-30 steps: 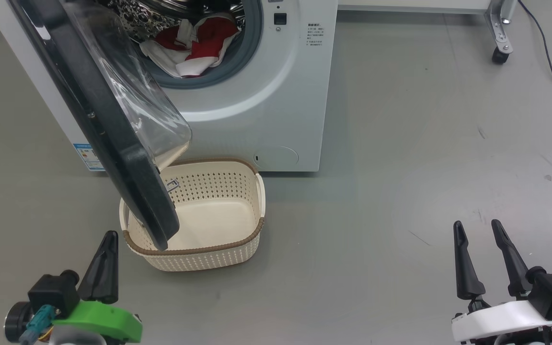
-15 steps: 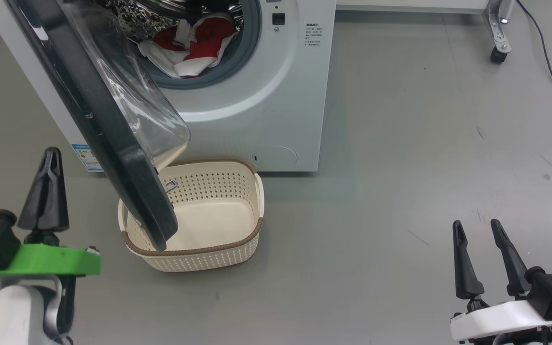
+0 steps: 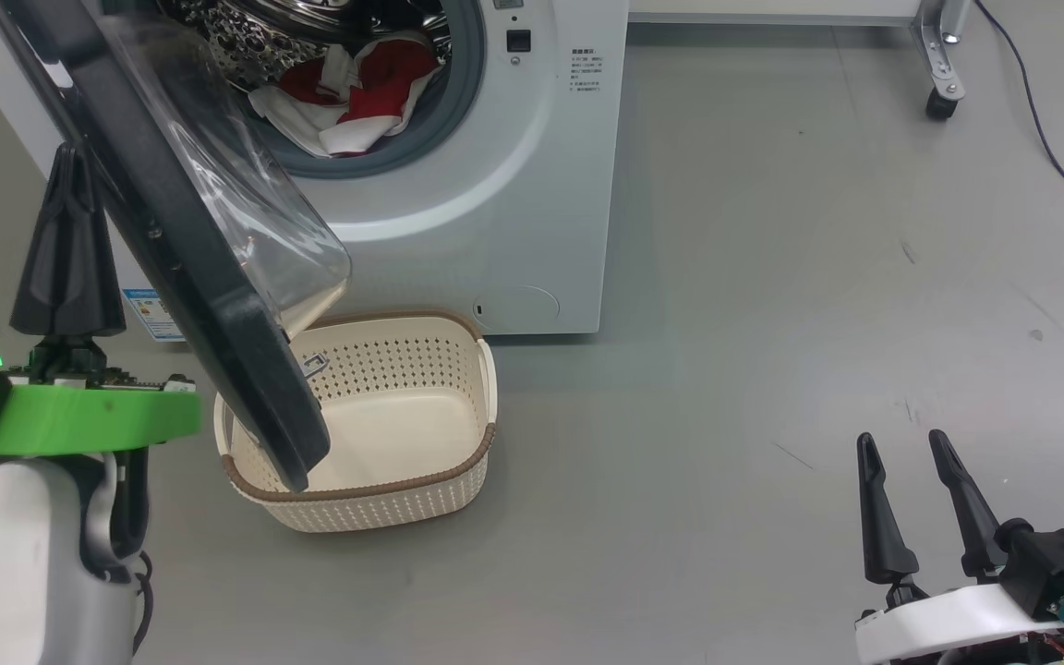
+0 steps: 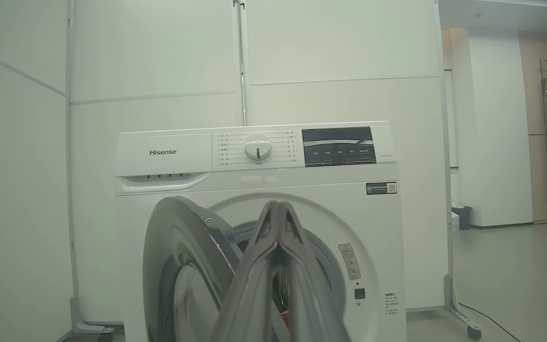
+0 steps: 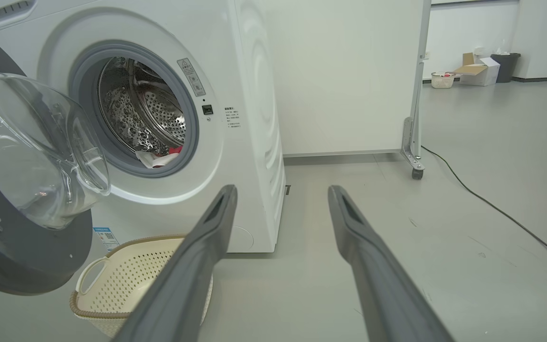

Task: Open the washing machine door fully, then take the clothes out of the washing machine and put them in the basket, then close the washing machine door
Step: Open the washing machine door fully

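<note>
Red-and-white clothes (image 3: 347,102) lie inside the washing machine (image 3: 513,212), head view; door (image 3: 181,268) hanging open over the basket (image 3: 384,485), left gripper (image 3: 67,157) pinched together beside it, right gripper (image 3: 901,441) spread. Left wrist: fingers (image 4: 264,266) together, facing the machine. Right wrist: fingers apart.

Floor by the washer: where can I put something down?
Bare floor stretches right of the basket and washing machine, out to the right gripper. The basket is empty too. Crowded on the left: the door overhangs the basket, left gripper beside it.
</note>
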Controlling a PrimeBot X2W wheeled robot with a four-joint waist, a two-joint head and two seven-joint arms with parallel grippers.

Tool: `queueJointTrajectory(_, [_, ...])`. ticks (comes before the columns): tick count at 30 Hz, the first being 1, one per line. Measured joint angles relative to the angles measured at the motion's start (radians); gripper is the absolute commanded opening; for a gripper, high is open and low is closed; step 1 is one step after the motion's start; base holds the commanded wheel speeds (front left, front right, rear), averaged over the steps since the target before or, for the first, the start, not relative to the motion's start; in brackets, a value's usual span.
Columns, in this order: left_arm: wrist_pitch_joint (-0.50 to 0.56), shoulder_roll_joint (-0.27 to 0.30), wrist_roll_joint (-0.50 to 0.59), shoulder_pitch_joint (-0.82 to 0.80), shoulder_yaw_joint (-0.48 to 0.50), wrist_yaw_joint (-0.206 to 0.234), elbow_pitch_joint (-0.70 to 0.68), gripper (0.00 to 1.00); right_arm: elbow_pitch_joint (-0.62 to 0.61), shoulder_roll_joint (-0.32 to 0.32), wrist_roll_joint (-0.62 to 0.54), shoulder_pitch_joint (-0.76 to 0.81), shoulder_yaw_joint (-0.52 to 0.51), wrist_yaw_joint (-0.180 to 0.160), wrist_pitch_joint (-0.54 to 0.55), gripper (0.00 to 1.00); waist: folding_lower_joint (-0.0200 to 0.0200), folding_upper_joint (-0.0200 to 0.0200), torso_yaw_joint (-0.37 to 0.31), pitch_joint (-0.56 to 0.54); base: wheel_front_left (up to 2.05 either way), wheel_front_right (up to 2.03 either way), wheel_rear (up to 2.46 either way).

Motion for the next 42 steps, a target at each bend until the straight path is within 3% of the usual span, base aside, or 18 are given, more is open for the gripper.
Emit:
queueJointTrajectory(10, [0.071,-0.001,0.000,-0.008,-0.123,0.000,-0.002,0.00,0.010,0.019,-0.006,0.000,0.005,0.017,0.000,1.00,0.0000,0.0000,-0.041,-0.002,0.00,0.00,0.00])
queueJointTrajectory(23, [0.175,-0.023,-0.051,0.056,-0.227,-0.004,0.123,0.00,0.018,0.024,-0.006,0.000,-0.014,0.026,0.000,1.00,0.0000,0.0000,-0.087,0.003,0.00,0.00,0.00])
queueJointTrajectory(39, [0.216,-0.001,-0.053,0.085,-0.202,-0.005,0.247,0.00,0.019,0.052,-0.015,-0.001,-0.012,0.043,0.000,1.00,0.0001,0.0000,-0.106,0.031,0.00,0.00,0.00])
queueJointTrajectory(42, [0.219,0.008,-0.052,0.085,-0.183,0.013,0.271,0.00,0.026,0.056,-0.015,-0.002,-0.010,0.044,0.000,1.00,0.0001,0.0000,-0.114,0.038,0.00,0.00,0.00])
